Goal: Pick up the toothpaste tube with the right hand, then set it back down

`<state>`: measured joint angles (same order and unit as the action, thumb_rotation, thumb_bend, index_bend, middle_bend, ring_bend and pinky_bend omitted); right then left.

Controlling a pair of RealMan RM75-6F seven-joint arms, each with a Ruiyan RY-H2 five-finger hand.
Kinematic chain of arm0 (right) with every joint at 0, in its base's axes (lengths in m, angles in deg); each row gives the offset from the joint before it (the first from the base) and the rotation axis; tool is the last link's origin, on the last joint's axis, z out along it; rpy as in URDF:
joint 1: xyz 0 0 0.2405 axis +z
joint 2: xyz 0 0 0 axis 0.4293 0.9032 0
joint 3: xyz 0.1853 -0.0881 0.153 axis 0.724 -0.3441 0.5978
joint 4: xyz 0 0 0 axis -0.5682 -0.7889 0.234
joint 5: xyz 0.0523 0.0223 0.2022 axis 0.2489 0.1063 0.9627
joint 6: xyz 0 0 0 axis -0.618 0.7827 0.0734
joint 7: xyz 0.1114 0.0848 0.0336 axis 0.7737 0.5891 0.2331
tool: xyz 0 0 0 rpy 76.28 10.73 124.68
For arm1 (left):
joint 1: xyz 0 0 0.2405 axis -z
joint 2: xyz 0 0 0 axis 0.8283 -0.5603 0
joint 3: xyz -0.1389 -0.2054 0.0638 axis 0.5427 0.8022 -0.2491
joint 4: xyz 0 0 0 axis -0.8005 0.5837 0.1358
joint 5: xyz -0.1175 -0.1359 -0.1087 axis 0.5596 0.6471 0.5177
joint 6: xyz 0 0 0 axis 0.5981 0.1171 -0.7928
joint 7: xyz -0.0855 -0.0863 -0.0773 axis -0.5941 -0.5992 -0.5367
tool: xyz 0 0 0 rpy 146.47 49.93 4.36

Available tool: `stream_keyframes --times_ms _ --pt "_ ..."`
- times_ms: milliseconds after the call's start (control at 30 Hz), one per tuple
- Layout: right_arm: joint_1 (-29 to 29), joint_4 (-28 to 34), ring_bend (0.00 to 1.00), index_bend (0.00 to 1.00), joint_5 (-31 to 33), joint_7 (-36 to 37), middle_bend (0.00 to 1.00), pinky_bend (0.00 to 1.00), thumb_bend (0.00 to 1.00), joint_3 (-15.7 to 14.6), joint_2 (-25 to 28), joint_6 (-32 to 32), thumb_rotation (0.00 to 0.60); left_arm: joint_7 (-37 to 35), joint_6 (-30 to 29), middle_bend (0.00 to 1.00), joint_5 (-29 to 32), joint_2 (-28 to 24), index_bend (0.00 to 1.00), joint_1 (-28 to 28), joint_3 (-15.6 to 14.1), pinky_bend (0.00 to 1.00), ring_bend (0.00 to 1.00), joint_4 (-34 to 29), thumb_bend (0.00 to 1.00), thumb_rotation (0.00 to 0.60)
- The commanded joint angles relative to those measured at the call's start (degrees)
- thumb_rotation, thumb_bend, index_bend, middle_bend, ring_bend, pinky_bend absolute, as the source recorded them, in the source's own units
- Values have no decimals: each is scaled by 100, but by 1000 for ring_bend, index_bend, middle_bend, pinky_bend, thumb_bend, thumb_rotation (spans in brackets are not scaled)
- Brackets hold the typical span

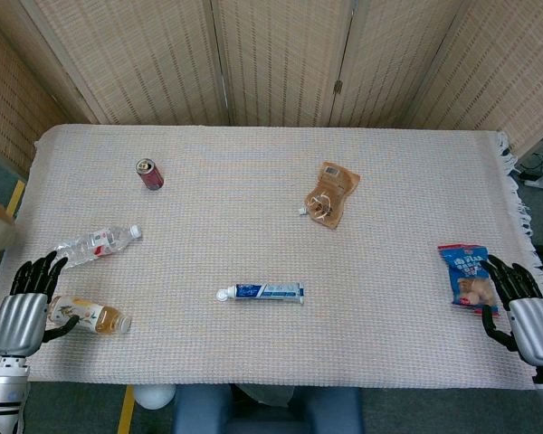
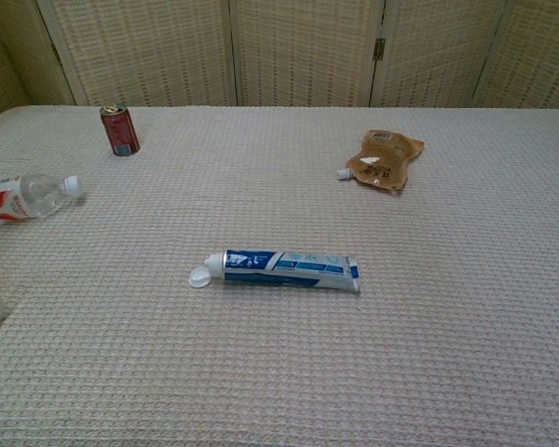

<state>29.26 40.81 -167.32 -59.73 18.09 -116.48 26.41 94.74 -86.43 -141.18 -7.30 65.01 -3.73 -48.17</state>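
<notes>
The toothpaste tube lies flat near the front middle of the table, blue and white, its white cap pointing left. My right hand hovers at the table's right edge, far to the right of the tube, fingers spread and holding nothing. It is just beside a blue snack packet. My left hand hovers at the left edge, fingers apart, next to a small drink bottle without gripping it. Neither hand shows in the chest view.
A red can stands at the back left. A clear water bottle lies on its side at the left. A brown spouted pouch lies at the back right. Woven screens stand behind the table.
</notes>
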Motion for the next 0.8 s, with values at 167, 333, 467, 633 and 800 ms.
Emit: stream_keyframes --times_ms 167,333,467,633,800 --pt "-20 -53 120 40 -10 -9 83 62 667 56 -53 121 600 6 -31 45 9 27 17 -13 8 0 33 17 241 600" --pt "25 -24 120 40 -58 -85 83 62 663 55 -70 83 600 44 -50 45 -26 35 17 -23 -13 0 33 10 240 600" --pt "156 190 118 38 -165 -370 82 62 529 62 -83 -45 600 50 -64 45 -53 24 17 -23 -14 0 33 -13 240 600" --pt "554 862 111 0 -372 -890 46 72 337 17 3 -649 600 38 -100 45 -90 3 17 -30 -12 0 33 -43 241 600" --pt "1140 1505 104 0 -416 -1514 38 89 319 133 -168 -1469 600 41 -115 45 -126 -18 17 -35 -24 0 33 -69 241 600"
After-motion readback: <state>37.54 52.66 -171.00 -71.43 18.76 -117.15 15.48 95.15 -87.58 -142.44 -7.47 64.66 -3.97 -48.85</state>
